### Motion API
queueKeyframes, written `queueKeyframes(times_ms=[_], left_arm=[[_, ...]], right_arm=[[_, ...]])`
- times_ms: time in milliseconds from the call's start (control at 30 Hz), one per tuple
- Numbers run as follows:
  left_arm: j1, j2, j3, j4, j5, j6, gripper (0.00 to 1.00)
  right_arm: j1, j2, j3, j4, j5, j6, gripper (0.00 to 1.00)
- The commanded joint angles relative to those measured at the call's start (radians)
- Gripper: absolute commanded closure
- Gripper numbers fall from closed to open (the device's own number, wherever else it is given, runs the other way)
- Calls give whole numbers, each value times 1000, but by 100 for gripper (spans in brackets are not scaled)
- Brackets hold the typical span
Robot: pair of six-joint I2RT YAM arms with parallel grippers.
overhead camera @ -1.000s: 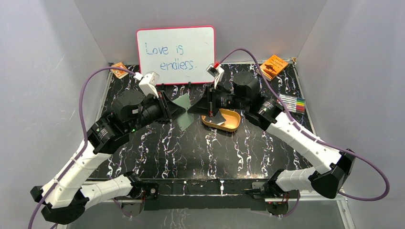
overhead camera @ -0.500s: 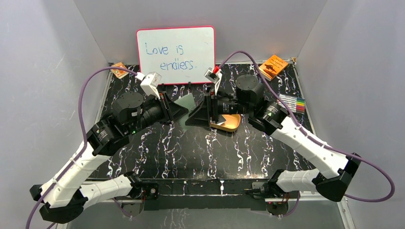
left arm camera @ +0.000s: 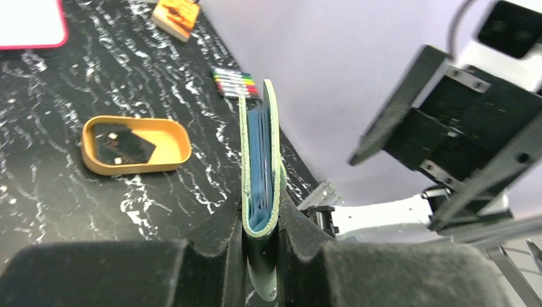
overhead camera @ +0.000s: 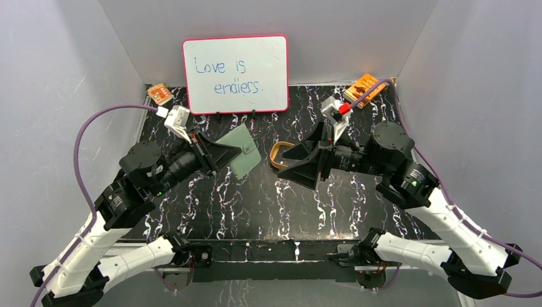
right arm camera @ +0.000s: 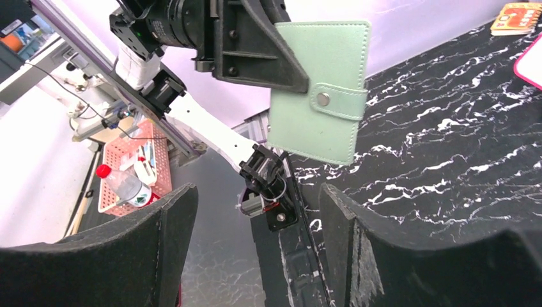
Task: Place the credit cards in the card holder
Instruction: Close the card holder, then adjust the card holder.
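Above worktop (overhead camera: 255, 204) I am grasping sage-green fold-over card holder (left arm camera: 259, 160) with left claw (left arm camera: 261, 246); right claw (right arm camera: 255, 214) released; black credit card (left arm camera: 121, 144) lying in orange oval tray (left arm camera: 176, 153).

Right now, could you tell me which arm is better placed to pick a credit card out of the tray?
The right. The right fingers stand open and empty near the orange tray, where a dark credit card lies. The left fingers are shut on the card holder.

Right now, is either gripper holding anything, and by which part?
The left gripper is shut on the card holder, pinching its folded spine edge, opposite the snap. The right gripper is open and holds nothing.
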Motion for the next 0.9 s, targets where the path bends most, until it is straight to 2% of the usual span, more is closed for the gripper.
queueKeyframes(times_ms=[0, 300, 500, 667, 867], left_arm=[[-4, -51, -4, 151, 164, 43, 100], [-4, -52, 20, 305, 417, 80, 100], [-4, -28, 7, 386, 467, 62, 100], [-4, -20, -1, 447, 475, 55, 100], [-3, 0, -9, 486, 493, 50, 100]], right_arm=[[3, 19, -61, 178, -43, 44, 22], [3, 52, -154, 480, -204, 199, 20], [2, 64, -177, 645, -256, 309, 20], [3, 69, -199, 699, -259, 363, 26], [3, 110, -219, 794, -266, 452, 41]])
